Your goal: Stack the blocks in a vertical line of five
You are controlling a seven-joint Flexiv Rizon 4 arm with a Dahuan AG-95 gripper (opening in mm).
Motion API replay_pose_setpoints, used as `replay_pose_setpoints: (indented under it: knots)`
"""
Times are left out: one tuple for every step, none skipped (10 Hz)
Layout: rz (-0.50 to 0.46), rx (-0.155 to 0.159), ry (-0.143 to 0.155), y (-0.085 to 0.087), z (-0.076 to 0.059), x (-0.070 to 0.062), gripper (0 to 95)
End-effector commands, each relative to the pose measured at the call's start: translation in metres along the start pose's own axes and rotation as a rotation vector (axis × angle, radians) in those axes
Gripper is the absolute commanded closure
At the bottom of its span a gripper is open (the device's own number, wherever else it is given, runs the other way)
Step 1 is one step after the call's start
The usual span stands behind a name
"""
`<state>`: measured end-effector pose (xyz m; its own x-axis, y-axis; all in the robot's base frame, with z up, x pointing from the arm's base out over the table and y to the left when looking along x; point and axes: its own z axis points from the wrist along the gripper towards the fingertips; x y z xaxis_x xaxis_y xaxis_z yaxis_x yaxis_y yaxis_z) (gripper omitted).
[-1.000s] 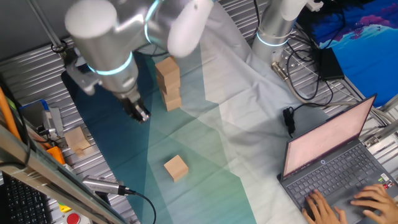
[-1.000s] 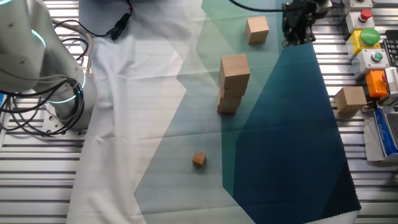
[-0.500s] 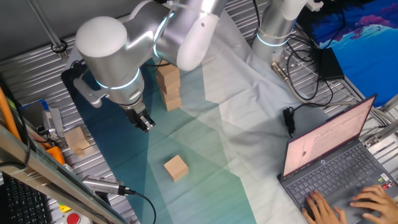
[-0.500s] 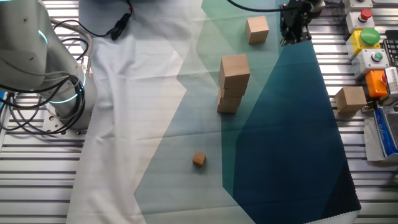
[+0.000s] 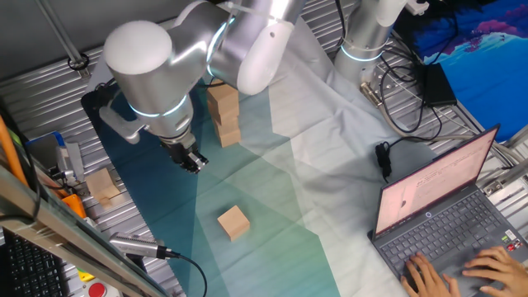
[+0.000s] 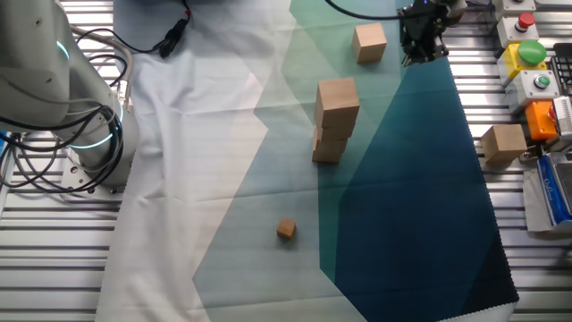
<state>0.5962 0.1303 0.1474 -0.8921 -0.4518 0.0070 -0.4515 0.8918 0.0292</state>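
Three light-tan wooden blocks stand as a stack (image 5: 223, 115) (image 6: 335, 116) on the teal cloth. One loose block (image 5: 233, 223) (image 6: 369, 42) lies on the cloth nearer the front edge. Another block (image 5: 103, 186) (image 6: 503, 143) sits off the cloth on the metal table beside the control boxes. My gripper (image 5: 191, 159) (image 6: 420, 45) hangs low over the dark part of the cloth, between the stack and the loose block and to one side of both. It looks closed, with nothing between its fingers.
A much smaller wooden cube (image 6: 285, 229) lies on the pale cloth. A second robot base (image 5: 363, 41) (image 6: 80, 134) with cables stands at the cloth's far side. An open laptop (image 5: 445, 214) with hands on it, and button boxes (image 6: 532, 67), border the work area.
The arm has moved a little and the gripper has shifted slightly over the dark cloth. No block has moved.
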Motion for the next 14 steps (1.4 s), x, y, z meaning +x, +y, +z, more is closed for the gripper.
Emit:
replay_pose_setpoints:
  knots:
    - [-0.091, -0.008, 0.004, 0.001, 0.000, -0.001, 95.0]
    - [-0.105, -0.010, 0.001, 0.001, 0.000, -0.001, 95.0]
    - [-0.106, -0.011, 0.002, 0.001, 0.000, -0.001, 95.0]
    - [-0.103, -0.010, 0.002, 0.001, 0.000, -0.001, 95.0]
    - [-0.100, -0.012, 0.001, 0.001, 0.000, -0.001, 95.0]
    - [-0.099, -0.010, 0.004, 0.001, -0.001, -0.001, 95.0]
    - [-0.107, -0.017, 0.001, 0.001, -0.001, -0.001, 57.0]
    - [-0.106, -0.053, -0.019, 0.004, 0.001, -0.004, 57.0]
    - [-0.099, -0.085, -0.037, 0.008, 0.004, -0.009, 38.0]
    - [-0.080, -0.099, -0.047, 0.015, 0.009, -0.016, 38.0]
    - [-0.052, -0.100, -0.056, 0.026, 0.018, -0.024, 38.0]
    - [-0.026, -0.093, -0.066, 0.038, 0.025, -0.030, 38.0]
    - [-0.004, -0.090, -0.071, 0.049, 0.029, -0.033, 38.0]
    - [0.017, -0.085, -0.073, 0.060, 0.032, -0.036, 38.0]
